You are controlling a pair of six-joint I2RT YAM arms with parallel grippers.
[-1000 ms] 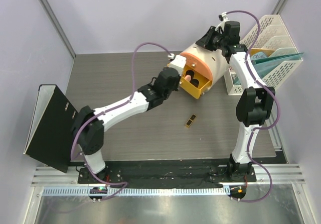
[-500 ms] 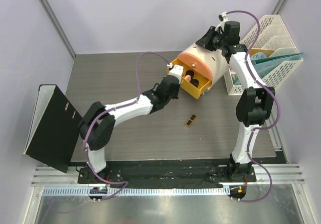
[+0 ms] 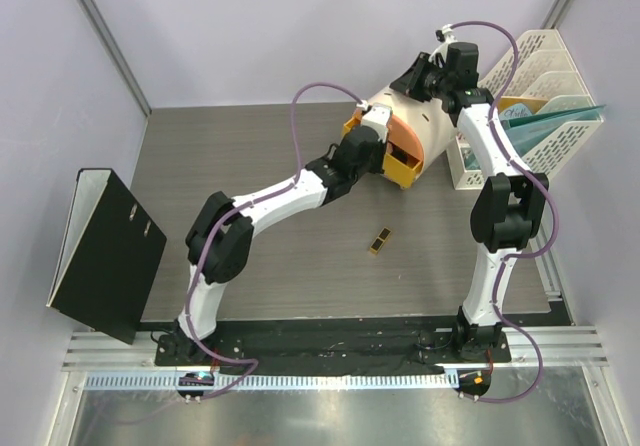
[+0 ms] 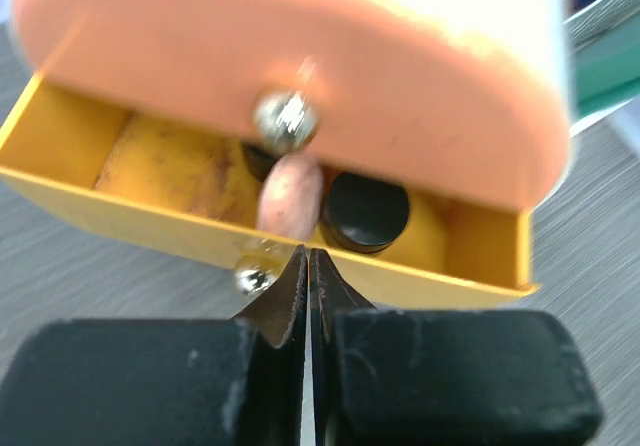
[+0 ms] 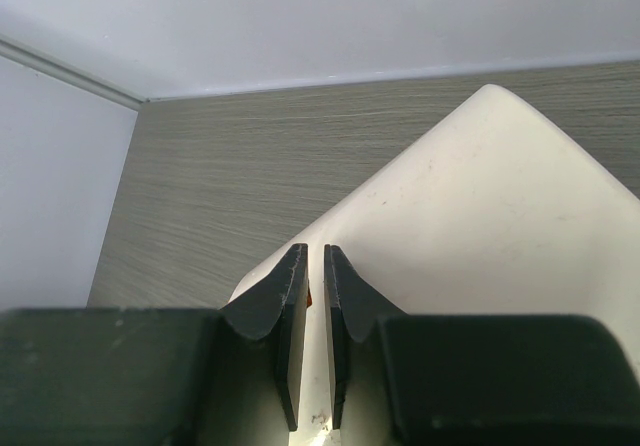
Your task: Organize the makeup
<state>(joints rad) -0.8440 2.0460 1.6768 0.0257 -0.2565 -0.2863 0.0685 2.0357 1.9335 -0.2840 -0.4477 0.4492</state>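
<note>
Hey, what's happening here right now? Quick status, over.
Left gripper shut, tips at yellow drawer front. Right gripper barely parted, tips on cream box. Drawer ajar: black jar, pink item inside. Lipstick loose on table.

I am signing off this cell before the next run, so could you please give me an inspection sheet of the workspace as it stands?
Surface: grey wood-grain table, nothing spilled seen.
Job's things: black-gold lipstick lies loose on the table; black round jar and a pink item sit in the partly open yellow drawer.
Clutter: black binder at the left edge; white file rack with teal folders at the right.
Grippers: left gripper shut at the yellow drawer's front; right gripper over the cream box, jaws a narrow gap apart, nothing between them.
Cables: purple cables loop above both arms.
Surroundings: pale walls; nothing else seen.
</note>
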